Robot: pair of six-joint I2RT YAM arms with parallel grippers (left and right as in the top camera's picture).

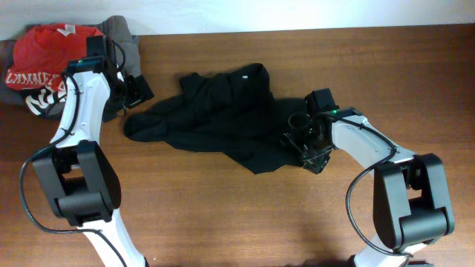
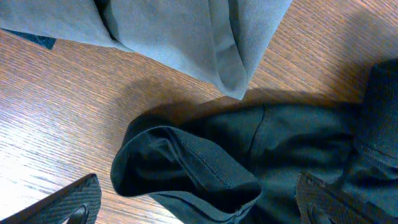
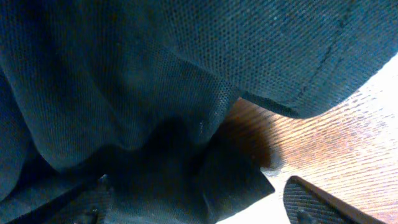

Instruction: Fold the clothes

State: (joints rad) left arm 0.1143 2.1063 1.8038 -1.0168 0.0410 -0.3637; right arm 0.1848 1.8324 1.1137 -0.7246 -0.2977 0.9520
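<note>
The black garment [image 1: 223, 111] lies crumpled on the middle of the wooden table, with a small white mark [image 1: 243, 76] near its far edge. My left gripper [image 1: 137, 93] is at its left end. In the left wrist view the jaws [image 2: 205, 208] are open, one either side of a folded sleeve cuff [image 2: 186, 168]. My right gripper [image 1: 308, 144] is at the garment's right edge. In the right wrist view its jaws [image 3: 205, 208] are open, with black fabric [image 3: 155, 93] bunched between and over them.
A red shirt with white lettering [image 1: 44, 55] and a grey garment [image 1: 122, 33] are piled at the table's back left corner. The grey garment [image 2: 186, 31] hangs close above the sleeve in the left wrist view. Bare wood [image 1: 245, 215] lies in front.
</note>
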